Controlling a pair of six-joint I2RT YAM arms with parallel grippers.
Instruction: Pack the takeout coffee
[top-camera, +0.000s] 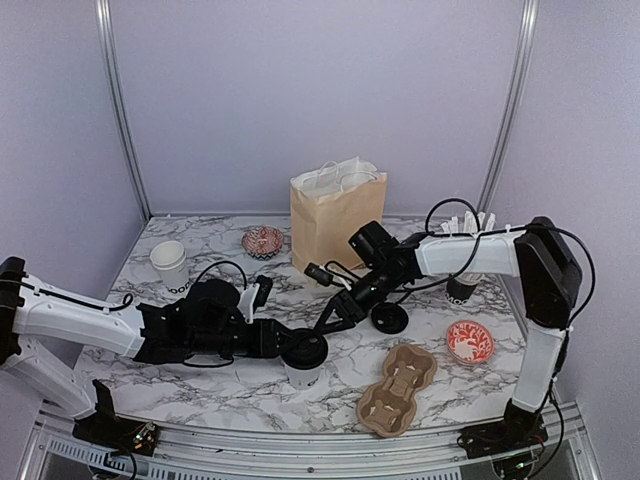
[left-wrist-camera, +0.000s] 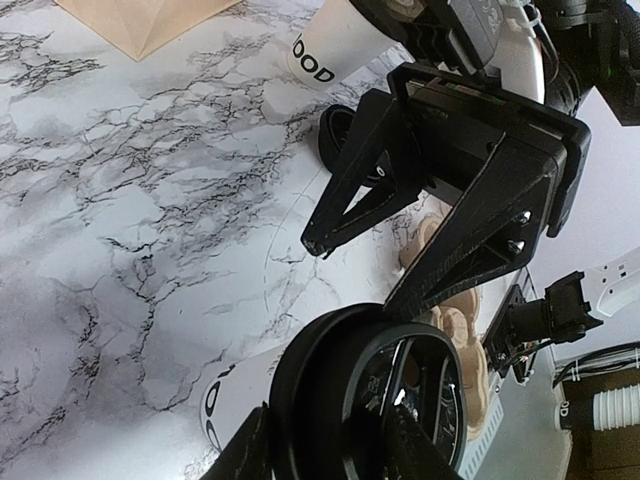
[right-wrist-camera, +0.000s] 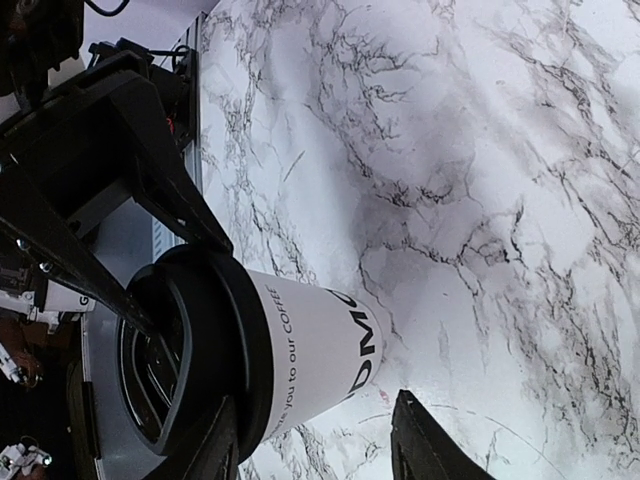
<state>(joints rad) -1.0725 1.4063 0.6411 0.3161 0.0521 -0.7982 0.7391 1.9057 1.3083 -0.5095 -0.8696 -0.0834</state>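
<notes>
Marble counter (top-camera: 200, 395), contents left to right. Open cup (top-camera: 170, 265): white paper, black lettering near the base, upright at far left without a lid; contents cannot be told. Left bowl (top-camera: 262, 240): small, red-patterned inside, just left of the bag. Left pincer (top-camera: 288, 345): reaches in level from the left to the lidded cup's top, fingers parted, one at the lid's rim and the other across its face; whether they grip cannot be told. Lidded cup (top-camera: 303, 370): white paper, black lid on, upright near the front centre of the counter, between the two pincers. Right pincer (top-camera: 328, 318): angled down from the right, fingers spread apart, tips just beside the lidded cup and holding nothing. Bag (top-camera: 337, 215): brown paper, white handles, upright at the back centre; inside hidden. Loose lid (top-camera: 390, 318): black, round, flat on the counter right of the lidded cup. Carrier (top-camera: 397, 390): brown moulded pulp, lying at the front with its wells facing up. Dark cup (top-camera: 460, 290): partly behind the right arm, white sticks (top-camera: 468, 220) rising from it. Right bowl (top-camera: 470, 342): red-patterned, near the right edge.
</notes>
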